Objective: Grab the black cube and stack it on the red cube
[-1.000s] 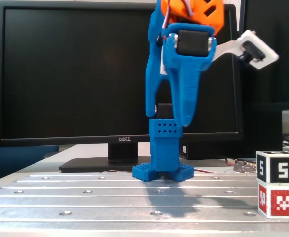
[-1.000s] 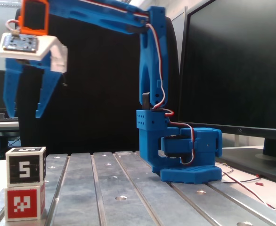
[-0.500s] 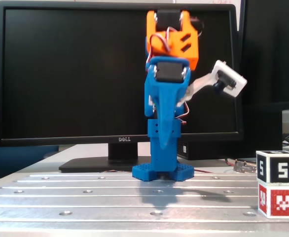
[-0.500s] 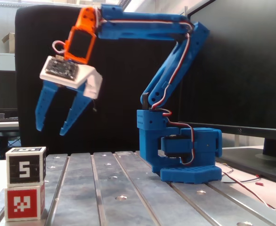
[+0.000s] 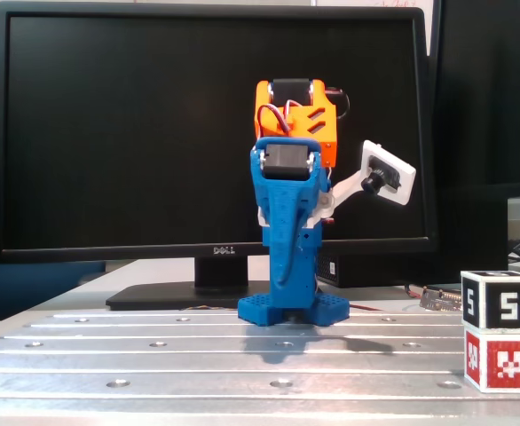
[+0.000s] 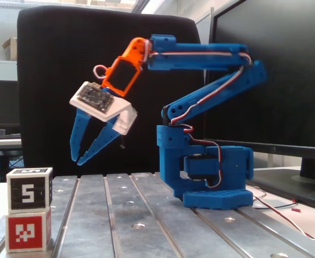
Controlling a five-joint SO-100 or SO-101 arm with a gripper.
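In both fixed views the black cube [image 5: 500, 302] [image 6: 29, 188] with a white "5" rests squarely on top of the red cube [image 5: 501, 360] [image 6: 28, 230] with its white pixel pattern. The stack stands at the right front of the metal table in one fixed view and at the left front in the other. My gripper [image 6: 77, 158] hangs in the air above and to the right of the stack in that view, clear of it. Its blue fingers are nearly closed at the tips and hold nothing. In the front fixed view the fingers show in front of the arm [image 5: 288, 231].
The blue arm base [image 6: 211, 172] stands on the ribbed metal table [image 6: 147, 215]. A large Dell monitor [image 5: 136, 133] stands behind the arm. A black chair back [image 6: 66, 64] fills the background. Loose wires [image 6: 302, 209] lie beside the base.
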